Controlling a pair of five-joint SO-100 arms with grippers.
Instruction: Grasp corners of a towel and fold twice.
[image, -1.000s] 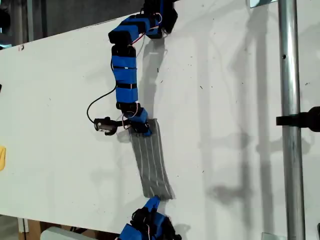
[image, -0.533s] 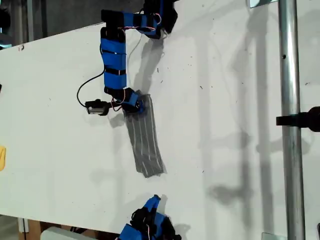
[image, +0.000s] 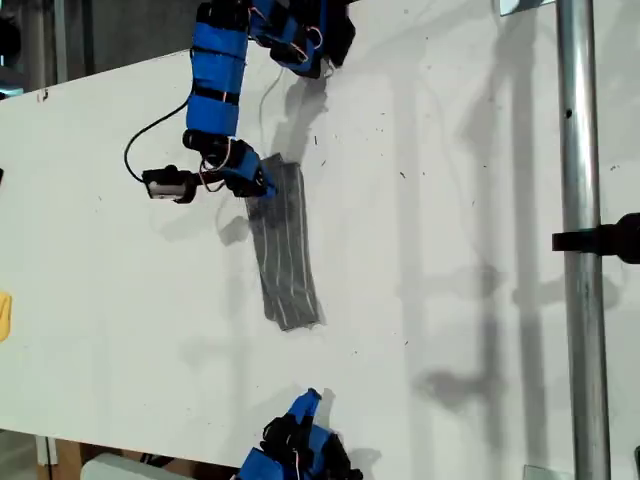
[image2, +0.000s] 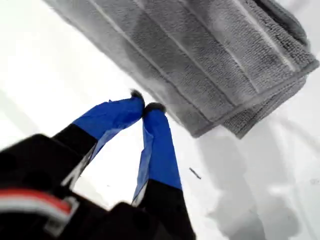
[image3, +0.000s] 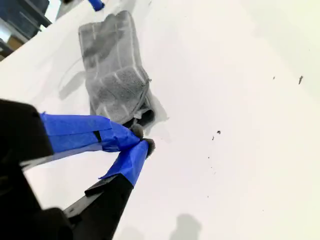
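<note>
— Where is the towel (image: 285, 250)?

— It lies on the white bench (image: 450, 250) as a long, narrow, folded strip. In the exterior view it sits left of centre and runs from the upper middle down toward the lower edge, leaning slightly to that view's right at its lower end. The white stripes run along its length.

— And your first claw (image: 262, 188)?

— It is closed. Its tips are pinched onto the towel's long edge, close to the strip's upper end in the exterior view. The first wrist view shows the two blue tips meeting right at the hem. Just beyond them is a corner (image2: 200, 134) where the stacked layers show. The cloth there is a little blurred.

— Which arm is that?

— It is the one reaching down from the top of the exterior view, with its claw on that view's left side of the strip.

— And your second claw (image: 308, 400)?

— It is also closed, tip against tip, with nothing between. It sits near the bottom edge of the exterior view, pointing up toward the strip's lower end but clear of it, with bare bench between. In the second wrist view the towel stretches away from those tips, and its near end curls up slightly, leaving a dark gap beneath.

— Is anything else on the bench?

— A few small dark specks, and arm shadows beside the towel.
</note>
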